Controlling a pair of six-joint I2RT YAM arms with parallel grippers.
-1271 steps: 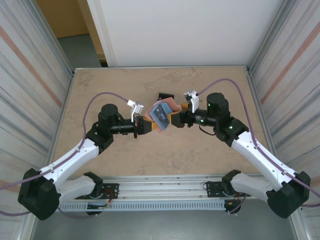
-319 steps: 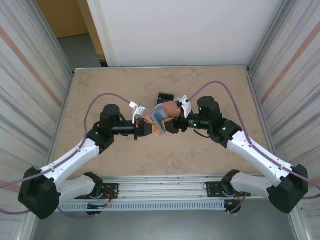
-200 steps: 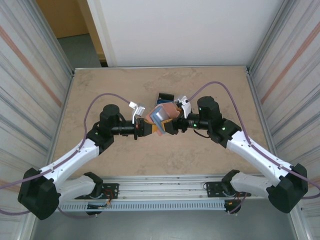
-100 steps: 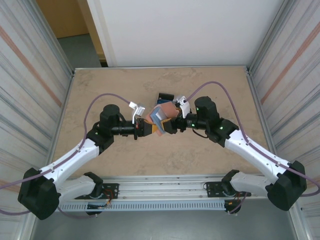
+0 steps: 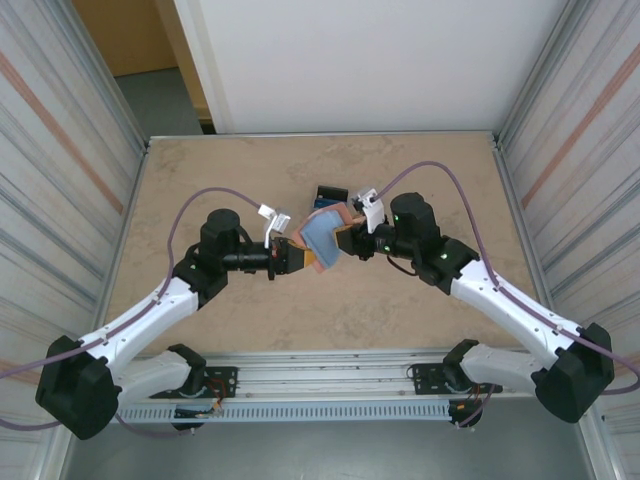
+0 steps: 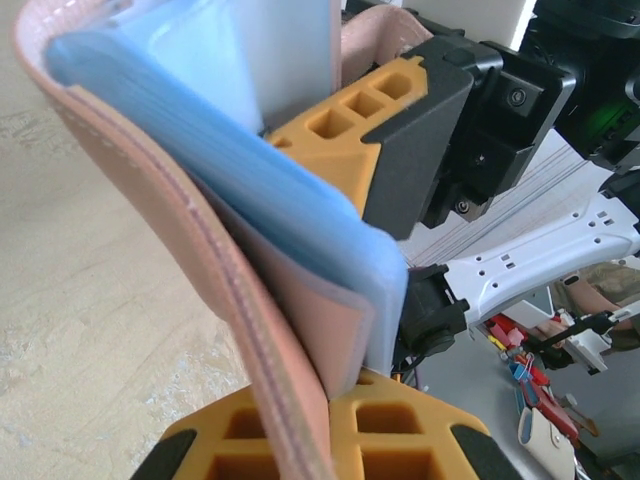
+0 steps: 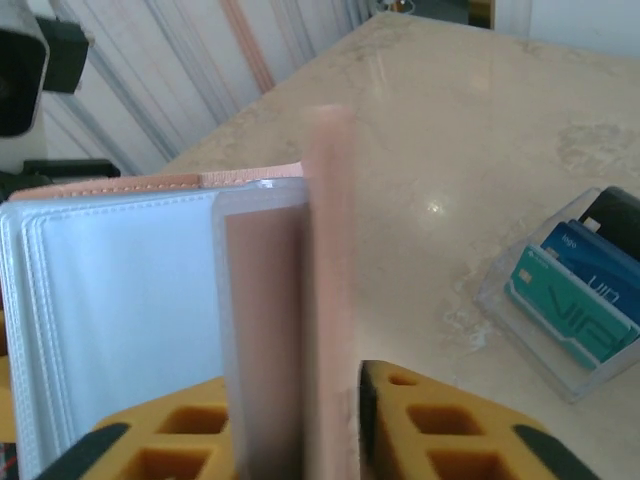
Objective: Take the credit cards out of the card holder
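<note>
The right gripper [image 5: 345,241] has just closed, pinching the holder's [image 5: 320,232] right flap. The left gripper [image 5: 298,257] clamps its left edge. Spreading the holder is likely next.

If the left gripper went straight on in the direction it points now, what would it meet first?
Most likely the right gripper, which faces it across the card holder that the left gripper clamps. How near they stand is hard to judge.

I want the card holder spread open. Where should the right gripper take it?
Probably the salmon cover of the card holder, pinched at its edge from the side opposite the left gripper: it stands edge-on between the fingers of the right gripper.
</note>
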